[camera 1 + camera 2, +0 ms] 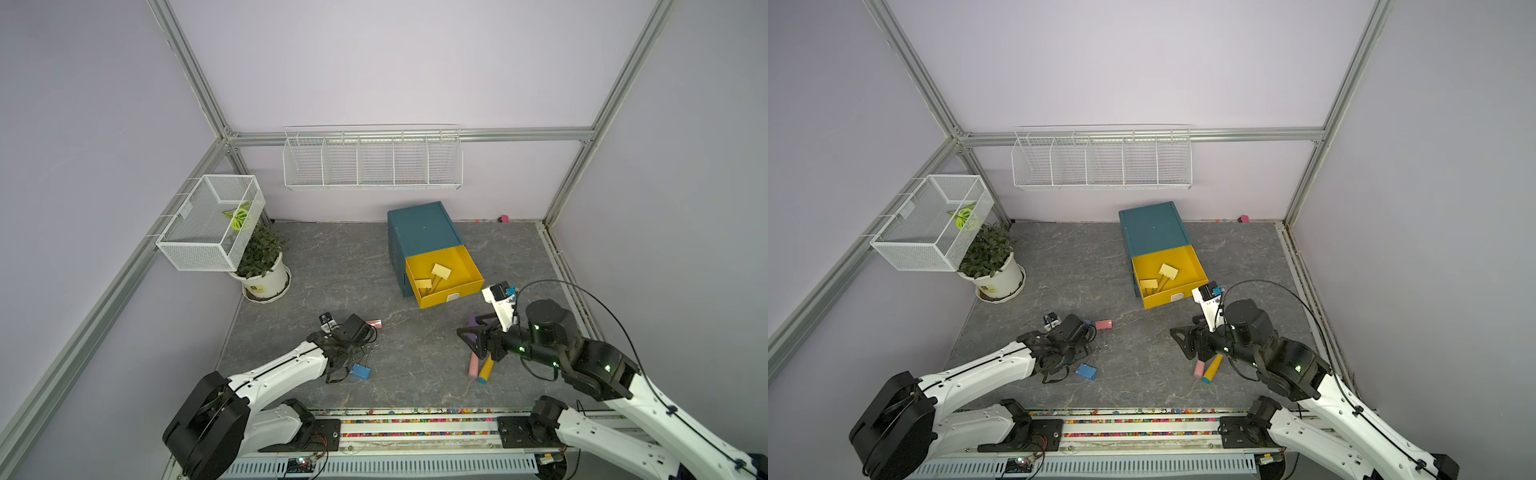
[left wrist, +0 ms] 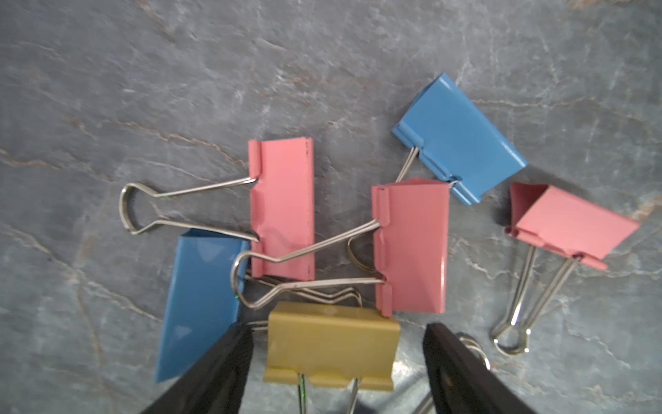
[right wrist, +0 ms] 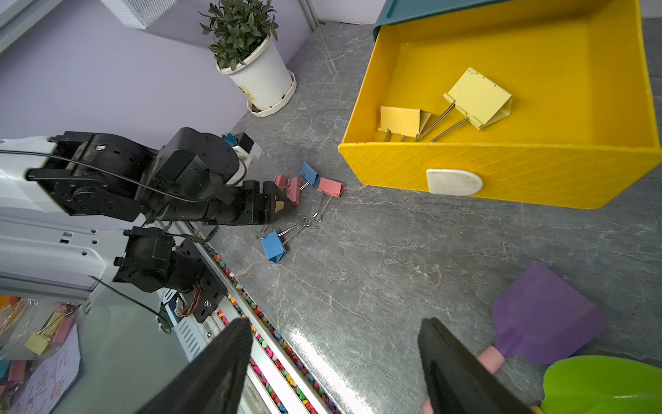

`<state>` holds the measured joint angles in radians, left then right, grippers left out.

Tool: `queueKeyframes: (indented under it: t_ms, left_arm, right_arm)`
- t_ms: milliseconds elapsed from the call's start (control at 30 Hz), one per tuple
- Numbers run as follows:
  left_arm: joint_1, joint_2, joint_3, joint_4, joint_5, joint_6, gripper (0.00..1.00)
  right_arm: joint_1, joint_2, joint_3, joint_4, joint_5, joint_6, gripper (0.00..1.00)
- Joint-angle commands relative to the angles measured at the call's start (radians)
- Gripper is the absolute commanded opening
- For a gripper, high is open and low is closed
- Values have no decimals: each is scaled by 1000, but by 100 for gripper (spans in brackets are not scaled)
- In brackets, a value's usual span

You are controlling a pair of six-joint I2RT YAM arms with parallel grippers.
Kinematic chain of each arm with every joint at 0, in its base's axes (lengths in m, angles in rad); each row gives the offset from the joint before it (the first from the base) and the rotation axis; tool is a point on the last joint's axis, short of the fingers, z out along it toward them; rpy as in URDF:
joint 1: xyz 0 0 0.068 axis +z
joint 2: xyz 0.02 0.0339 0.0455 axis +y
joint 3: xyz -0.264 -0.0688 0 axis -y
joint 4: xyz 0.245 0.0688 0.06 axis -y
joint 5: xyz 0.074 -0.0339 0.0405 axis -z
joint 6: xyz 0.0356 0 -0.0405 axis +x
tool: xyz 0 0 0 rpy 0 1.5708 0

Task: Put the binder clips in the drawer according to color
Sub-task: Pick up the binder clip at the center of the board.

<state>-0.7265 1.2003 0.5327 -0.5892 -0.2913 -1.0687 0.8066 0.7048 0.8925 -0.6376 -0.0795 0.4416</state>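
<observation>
Left wrist: my left gripper spread, straddling yellow clip, unclamped. Risk: neighbouring pink clip hooks on by its wire, gets dragged along. Right gripper spread, empty.

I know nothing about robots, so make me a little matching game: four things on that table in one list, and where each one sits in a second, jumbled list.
Things:
1. pale yellow binder clips
2. dark yellow binder clip
3. purple toy shovel
4. potted plant

Places:
A. by the white mesh basket
B. between the open jaws of the left gripper
C. inside the pulled-out yellow drawer
D. beside the green toy shovel

Pairs: 1-C, 2-B, 3-D, 4-A
</observation>
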Motion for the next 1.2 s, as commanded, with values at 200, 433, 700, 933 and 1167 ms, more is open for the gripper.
queueKeyframes:
  t_ms: [200, 433, 700, 933, 1167]
  left_arm:
    - [6, 51, -19, 42, -2, 35, 73]
    - [6, 46, -26, 43, 2, 34, 62]
    - [6, 55, 15, 22, 32, 50, 54]
    - [3, 23, 54, -27, 59, 26, 51]
    - [-5, -87, 150, -144, 47, 33, 51]
  right_arm:
    - [1, 5, -7, 25, -3, 17, 79]
    - [1, 7, -7, 25, -3, 19, 79]
    - [2, 11, -9, 29, 1, 23, 79]
    - [2, 6, -10, 26, 7, 22, 79]
    - [2, 3, -18, 32, 10, 23, 79]
